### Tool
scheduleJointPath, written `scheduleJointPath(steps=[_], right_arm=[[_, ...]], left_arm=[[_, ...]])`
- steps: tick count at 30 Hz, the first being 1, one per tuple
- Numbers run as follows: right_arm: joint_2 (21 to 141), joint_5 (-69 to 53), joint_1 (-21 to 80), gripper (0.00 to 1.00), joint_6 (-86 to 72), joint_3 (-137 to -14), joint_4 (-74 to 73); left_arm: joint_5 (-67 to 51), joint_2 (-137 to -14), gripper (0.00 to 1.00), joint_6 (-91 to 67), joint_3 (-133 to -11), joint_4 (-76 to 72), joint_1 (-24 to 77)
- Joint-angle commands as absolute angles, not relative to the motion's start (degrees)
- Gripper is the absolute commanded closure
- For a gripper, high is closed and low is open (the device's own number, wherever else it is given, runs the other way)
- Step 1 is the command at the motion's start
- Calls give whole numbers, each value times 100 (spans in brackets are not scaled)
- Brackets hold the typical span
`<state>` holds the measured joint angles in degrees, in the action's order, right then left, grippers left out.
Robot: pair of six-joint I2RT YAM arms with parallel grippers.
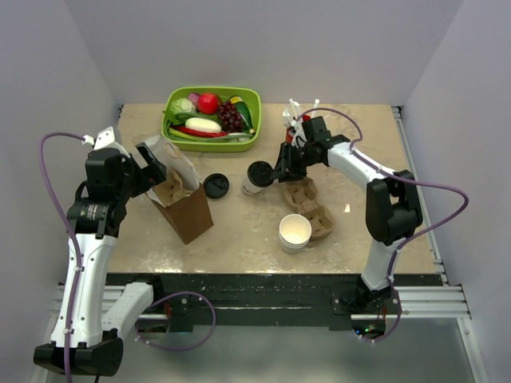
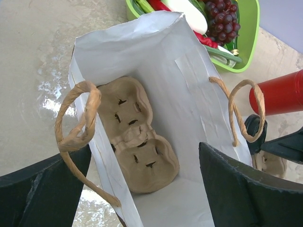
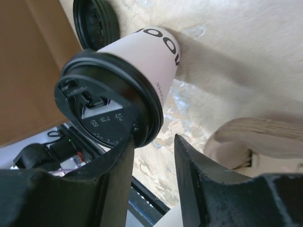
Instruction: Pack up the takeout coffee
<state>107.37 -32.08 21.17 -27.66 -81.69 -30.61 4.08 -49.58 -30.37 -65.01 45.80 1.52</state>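
Observation:
The takeout coffee (image 1: pixel 256 177), a white paper cup with a black lid, stands on the table between the loose black lid (image 1: pixel 215 185) and a brown pulp carrier (image 1: pixel 309 207). In the right wrist view the cup (image 3: pixel 142 52) sits just left of my right gripper (image 3: pixel 154 156). The gripper is open, its left finger (image 3: pixel 111 184) touches the lid's rim, and the cup is not between the fingers. My left gripper (image 1: pixel 156 163) is open at the mouth of the brown paper bag (image 1: pixel 185 209). The left wrist view shows a second carrier (image 2: pixel 137 137) lying inside the bag.
A stack of lidless white cups (image 1: pixel 294 233) stands in front of the table carrier. A green tray (image 1: pixel 249 142) of vegetables and fruit is at the back. White and red items (image 1: pixel 302 114) stand at the back right. The bag's rope handles (image 2: pixel 78 120) hang by my left fingers.

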Motion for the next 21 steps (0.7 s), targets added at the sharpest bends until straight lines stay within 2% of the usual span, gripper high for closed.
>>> scheduleJointPath(steps=[1,9,21], right_arm=[[10433,-3006,2021,56,-2857,-8262,-2787],[10555,-2919,2082,50,-2707,-8578,-2637],[11188,-1661,3111,51,-1891,-9684,-3321]], left_arm=[[334,-4887,0,-2909,-6513,4421,132],[343,-4922,0,-2892,-6495,4368,132],[299,-4966,0,-2742,-6557,4386,132]])
